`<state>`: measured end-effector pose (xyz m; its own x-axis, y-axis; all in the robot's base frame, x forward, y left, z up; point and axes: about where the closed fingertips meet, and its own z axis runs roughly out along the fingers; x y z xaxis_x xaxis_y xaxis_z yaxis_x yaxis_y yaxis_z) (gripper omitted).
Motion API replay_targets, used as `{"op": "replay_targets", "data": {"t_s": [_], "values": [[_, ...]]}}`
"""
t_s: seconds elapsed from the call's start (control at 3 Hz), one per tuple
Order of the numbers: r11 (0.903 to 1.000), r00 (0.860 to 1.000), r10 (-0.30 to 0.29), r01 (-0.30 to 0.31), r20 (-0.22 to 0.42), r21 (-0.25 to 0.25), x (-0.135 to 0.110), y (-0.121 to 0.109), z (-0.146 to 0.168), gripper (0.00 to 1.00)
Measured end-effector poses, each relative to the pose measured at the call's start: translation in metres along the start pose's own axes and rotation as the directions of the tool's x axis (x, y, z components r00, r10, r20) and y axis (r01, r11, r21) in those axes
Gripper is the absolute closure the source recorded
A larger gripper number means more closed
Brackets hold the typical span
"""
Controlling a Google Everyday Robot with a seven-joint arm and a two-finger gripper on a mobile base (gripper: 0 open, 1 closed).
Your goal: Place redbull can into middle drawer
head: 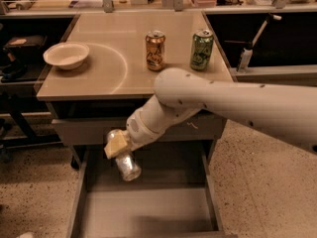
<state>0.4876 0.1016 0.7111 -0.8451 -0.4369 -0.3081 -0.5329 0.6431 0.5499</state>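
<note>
**Desk:** While the drawer point(148, 209) stands pulled out under the front edge of the worktop point(109, 81), where is the redbull can point(128, 166) in the camera view?

**Field:** It hangs in the air just below that front edge, left of its middle, over the back part of the drawer floor. It is tilted, with its lower end toward the drawer's centre, and it looks clear of the floor.

**Desk:** And the gripper point(119, 148)?

**Field:** It is closed around the can's upper half, one tan pad showing across the near side. The can sticks out beneath it, down and to the right. The arm point(213, 100) comes in from the right, crossing the worktop's front edge.

**Desk:** What does the step want?

**Field:** My judgement is a lowering: bring the can down until its base is near the floor, level it upright if possible, and only then let the fingers part. Keeping it between the side walls and forward of the shelf above should avoid a knock. Released at this tilt, a slim can would likely tip and roll.

**Desk:** Anything else in shot?

**Field:** A bowl point(66, 55) near the worktop's left edge, with an orange can point(155, 50) and a green can point(201, 48) toward the right edge.
</note>
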Motion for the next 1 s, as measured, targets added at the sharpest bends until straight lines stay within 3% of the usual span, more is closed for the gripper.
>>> {"op": "replay_targets", "data": {"t_s": [0.33,0.67,1.0], "values": [[0.9893,0.991,0.134,-0.135,-0.028,-0.055,0.038,-0.034,0.042,1.0],[0.9892,0.991,0.134,-0.135,-0.029,-0.055,0.038,-0.034,0.042,1.0],[0.9716,0.977,0.208,-0.211,-0.038,-0.108,0.052,-0.051,0.072,1.0]]}}
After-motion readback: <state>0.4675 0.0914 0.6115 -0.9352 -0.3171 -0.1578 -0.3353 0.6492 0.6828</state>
